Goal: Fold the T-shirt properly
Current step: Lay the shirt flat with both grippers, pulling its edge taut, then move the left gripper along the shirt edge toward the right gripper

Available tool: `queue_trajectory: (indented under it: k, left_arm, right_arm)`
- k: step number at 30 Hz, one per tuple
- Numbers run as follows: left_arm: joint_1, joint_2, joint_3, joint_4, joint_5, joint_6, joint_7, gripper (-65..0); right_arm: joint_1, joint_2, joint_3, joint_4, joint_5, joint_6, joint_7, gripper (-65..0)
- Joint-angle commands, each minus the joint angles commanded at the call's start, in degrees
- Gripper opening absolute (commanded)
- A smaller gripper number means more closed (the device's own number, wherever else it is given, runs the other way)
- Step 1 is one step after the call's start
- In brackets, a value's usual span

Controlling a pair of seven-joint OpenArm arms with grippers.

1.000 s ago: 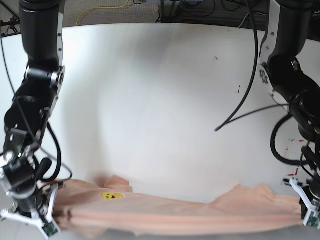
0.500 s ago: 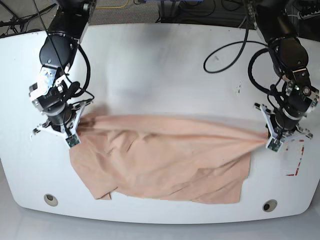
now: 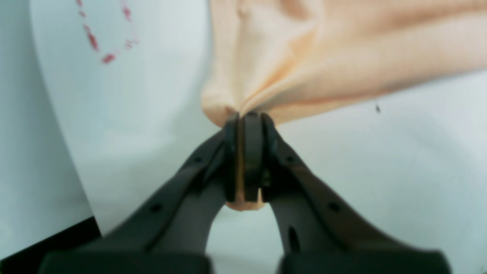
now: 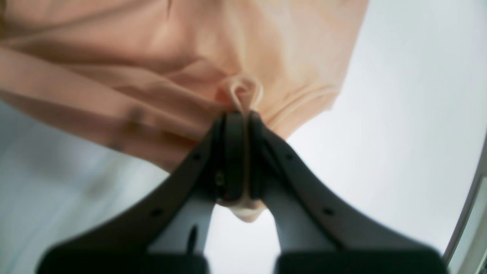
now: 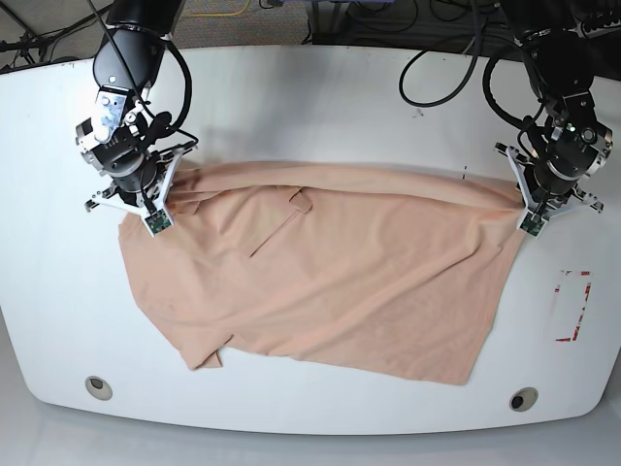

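Observation:
The peach T-shirt [image 5: 330,282] lies spread across the white table [image 5: 320,107], stretched taut along its far edge between both grippers. My left gripper [image 5: 530,216] at the base view's right is shut on the shirt's right far corner; the left wrist view shows its jaws [image 3: 245,118] pinching bunched cloth [image 3: 304,57]. My right gripper [image 5: 153,216] at the base view's left is shut on the left far corner; the right wrist view shows its jaws [image 4: 239,116] clamped on a fold of cloth [image 4: 152,68]. The smiley print is hidden.
Red marks [image 5: 574,309] are on the table at the right, also in the left wrist view [image 3: 102,42]. Two round holes [image 5: 96,386] [image 5: 523,398] sit near the table's front edge. Cables [image 5: 446,58] hang behind the left arm.
Both grippers have carried the shirt's far edge further toward the back of the table. The cloth has spread out flatter and wider behind them.

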Motion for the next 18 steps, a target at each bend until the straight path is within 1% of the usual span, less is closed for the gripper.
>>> queue_trajectory:
  k: [4,6,9,16,18]
  left_arm:
    - [1.93,-0.97,0.00,0.09,0.00,0.00,0.00,-65.0]
    - [3.16,-2.02,0.09,0.18,-0.09,0.00,0.00,-65.0]
    - [3.78,-2.29,0.00,0.18,-0.18,0.00,0.00,-65.0]
    - [0.18,-2.02,1.23,0.00,0.09,0.00,0.00,-65.0]
    - [-1.67,-2.02,1.93,-0.09,0.09,0.00,0.00,-65.0]
  right_arm:
    - [-1.76,0.00,0.00,0.09,0.18,0.00,0.00,-65.0]
    - [-2.81,0.00,0.00,0.09,0.26,0.00,0.00,-65.0]
    - [-3.52,0.00,0.00,0.09,0.44,0.00,0.00,-65.0]
    - [-2.99,-0.09,0.00,0.35,0.44,0.00,0.09,-65.0]
    - [-2.02,-0.88,0.00,0.44,0.44,0.00,0.09,-65.0]
